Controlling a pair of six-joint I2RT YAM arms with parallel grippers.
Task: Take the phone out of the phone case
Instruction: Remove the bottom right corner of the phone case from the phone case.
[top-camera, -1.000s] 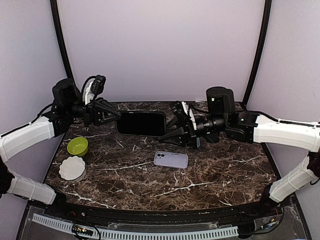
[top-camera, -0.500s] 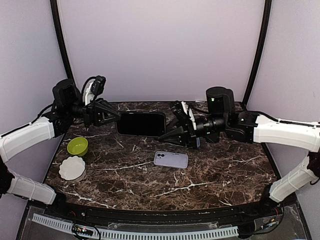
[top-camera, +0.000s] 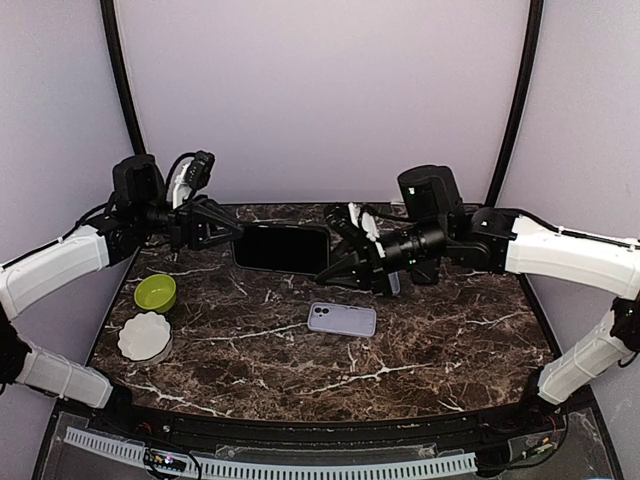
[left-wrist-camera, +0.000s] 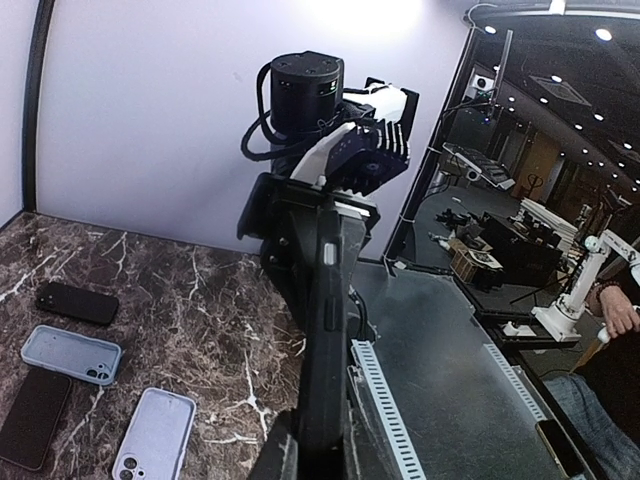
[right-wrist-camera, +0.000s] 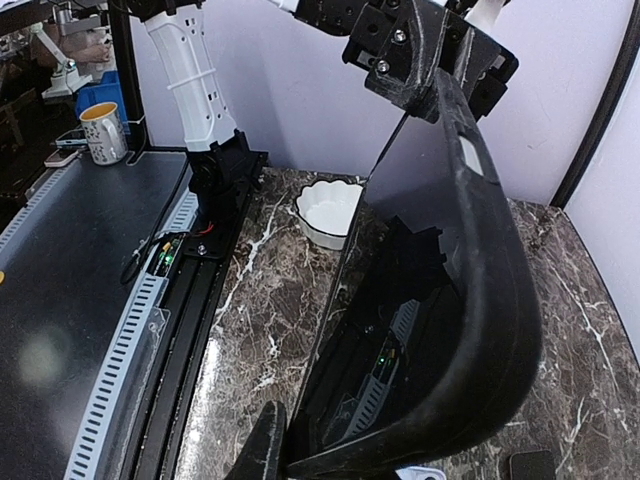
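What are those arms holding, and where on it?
The black cased phone: left gripper at its left end, right gripper at its right.

White shells (top-camera: 50, 275), black joints (top-camera: 430, 190), probably black cables (top-camera: 178, 165)

No legible text, label, brand or number shows anywhere.
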